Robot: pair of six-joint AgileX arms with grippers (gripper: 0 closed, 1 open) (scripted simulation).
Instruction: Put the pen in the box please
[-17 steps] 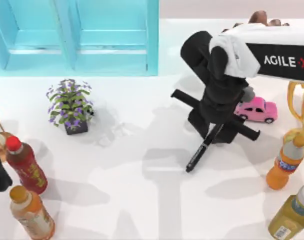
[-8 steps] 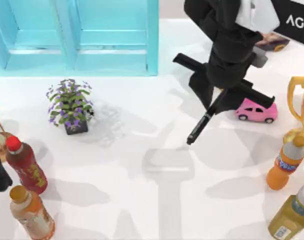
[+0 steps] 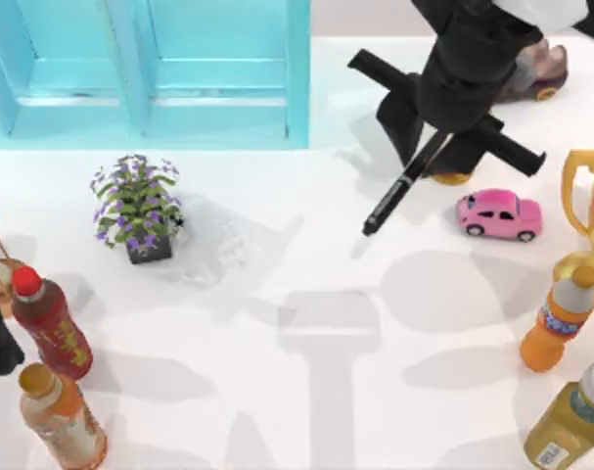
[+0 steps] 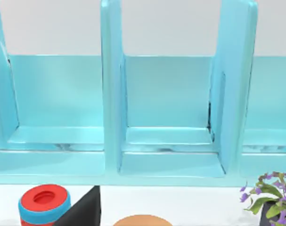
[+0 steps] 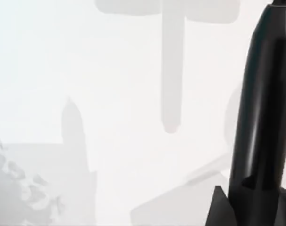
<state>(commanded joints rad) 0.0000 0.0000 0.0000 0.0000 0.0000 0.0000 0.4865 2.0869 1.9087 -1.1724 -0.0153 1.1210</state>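
One hand does the work: our right hand [image 3: 435, 157], in the upper right of the top view, is clamped on the upper end of the pen [image 3: 399, 191], which hangs slanting down and to the left, its tip clear of the bench [image 3: 306, 392]. In the right wrist view the pen [image 5: 263, 117] shows as a glossy black barrel above the white surface. We judge it light, stiff and rather slippery; a grip near one end lets it swing, so a hold nearer mid-barrel would be steadier.

Just beside the hand stand a pink toy car [image 3: 499, 214] and, near the frame's top, a decorative brown rock [image 3: 536, 73]. The box [image 3: 297, 69] fills the upper left, its near wall between the pen and the compartments, so we judge the pen must pass over that rim. A potted plant [image 3: 136, 208] sits below the box, well apart from the path. Bottles [image 3: 50, 323] line the lower corners. Our left arm is parked at the left edge, facing the box [image 4: 171, 141].
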